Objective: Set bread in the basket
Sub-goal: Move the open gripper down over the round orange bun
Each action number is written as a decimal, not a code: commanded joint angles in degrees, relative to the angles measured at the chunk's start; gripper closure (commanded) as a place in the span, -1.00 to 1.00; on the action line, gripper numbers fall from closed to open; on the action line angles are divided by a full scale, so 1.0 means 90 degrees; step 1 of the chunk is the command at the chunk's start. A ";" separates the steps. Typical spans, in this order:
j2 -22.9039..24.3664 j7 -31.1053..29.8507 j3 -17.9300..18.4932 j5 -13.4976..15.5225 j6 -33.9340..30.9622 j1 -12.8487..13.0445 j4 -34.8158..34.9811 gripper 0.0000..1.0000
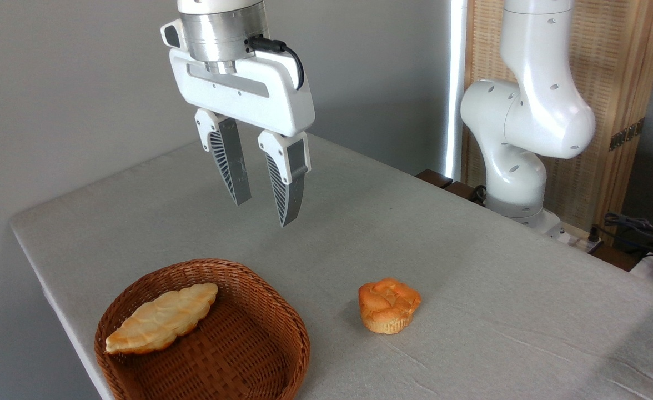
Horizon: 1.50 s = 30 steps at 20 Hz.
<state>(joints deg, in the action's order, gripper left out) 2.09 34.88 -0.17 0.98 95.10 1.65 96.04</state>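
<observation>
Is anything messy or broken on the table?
Nothing is spilled or broken. The leaf-shaped pastry leans against the left wall of the basket instead of lying flat. The bun sits upright on the table, outside the basket, and the open tool hangs empty above.

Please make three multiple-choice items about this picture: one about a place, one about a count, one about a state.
1. Where does the bread lie?
A. on the table, right of the basket
B. inside the basket
C. between the claw's fingers

2. How many baked items are visible?
A. one
B. two
C. four

3. What is the state of the claw?
A. shut on the bun
B. open and empty, above the table
C. resting inside the basket

Answers:
1 A: the bread sits on the grey table, apart from the basket.
2 B: the bread and one pale pastry lying in the basket.
3 B: its fingers are apart with nothing between them.
</observation>
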 commanded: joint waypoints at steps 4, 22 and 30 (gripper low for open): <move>0.0305 0.0090 0.0028 0.0095 -0.0342 0.0051 0.0090 -1.00; 0.1584 0.2314 0.1091 -0.0021 0.1435 0.0149 0.3213 -1.00; 0.1302 0.2697 0.1327 -0.0021 0.2778 0.0295 0.4307 -1.00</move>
<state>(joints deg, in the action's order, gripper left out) 14.50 58.47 11.32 0.96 109.83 2.42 128.73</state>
